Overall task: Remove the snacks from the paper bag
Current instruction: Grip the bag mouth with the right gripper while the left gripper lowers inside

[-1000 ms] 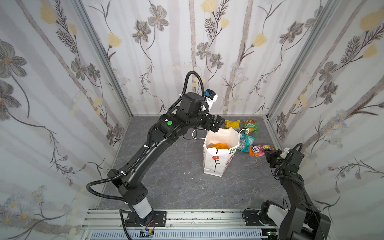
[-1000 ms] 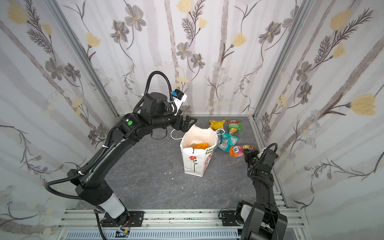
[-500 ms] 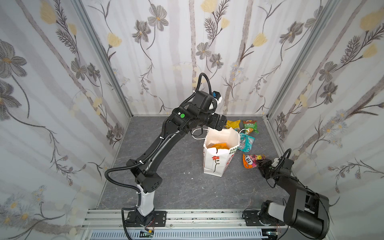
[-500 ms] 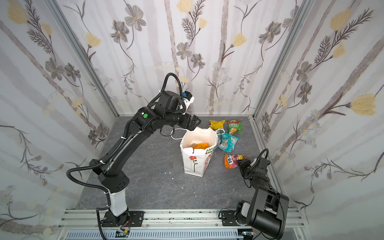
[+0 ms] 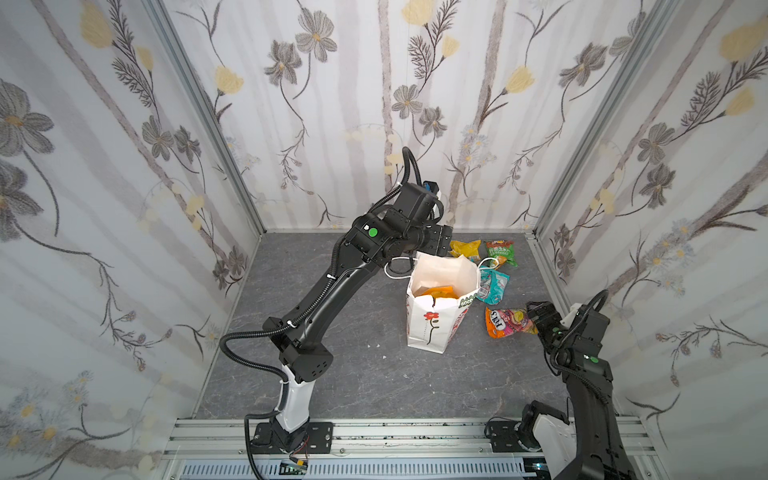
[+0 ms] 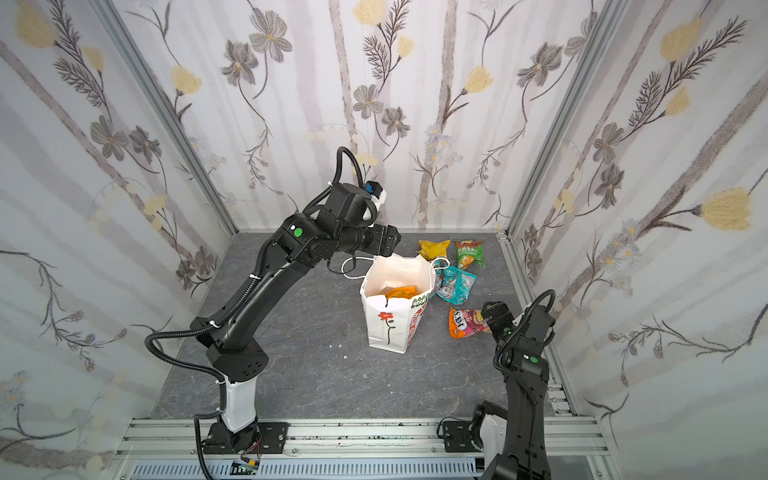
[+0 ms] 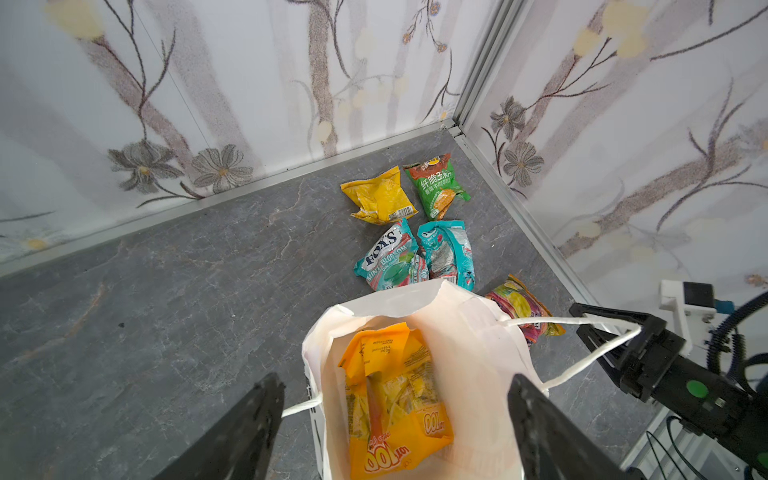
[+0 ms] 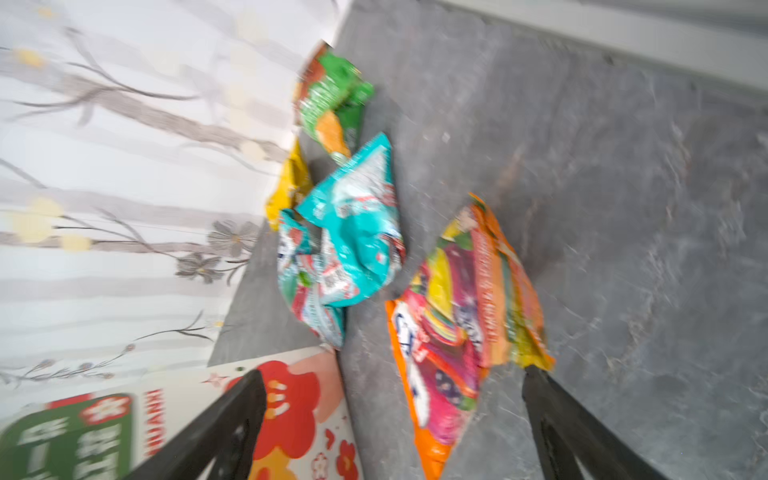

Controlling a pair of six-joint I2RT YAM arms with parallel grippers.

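The white paper bag [image 5: 436, 320] [image 6: 390, 324] stands upright on the grey floor, mouth open. Inside it lies an orange packet marked "100" [image 7: 395, 399] [image 5: 436, 291]. My left gripper [image 7: 395, 386] [image 5: 440, 245] hovers open over the bag's mouth, holding nothing. Right of the bag, an orange-pink packet [image 8: 457, 324] [image 5: 509, 322] lies on the floor just ahead of my right gripper [image 8: 395, 374] [image 5: 536, 313], which is open and empty. Behind the bag lie a yellow packet [image 7: 378, 197], a green-and-red one [image 7: 436, 185], a white-teal one [image 7: 390, 259] and a teal one [image 7: 446, 253].
Flowered walls close in the back and both sides, and the right wall [image 5: 623, 257] stands close to the right arm. A white cord handle [image 7: 582, 322] hangs off the bag's rim towards the right gripper. Bare grey floor [image 5: 332, 374] spreads left of the bag and in front of it.
My right gripper has opened and let the orange-pink packet drop onto the floor right of the bag. My left gripper has stayed over the bag's mouth.
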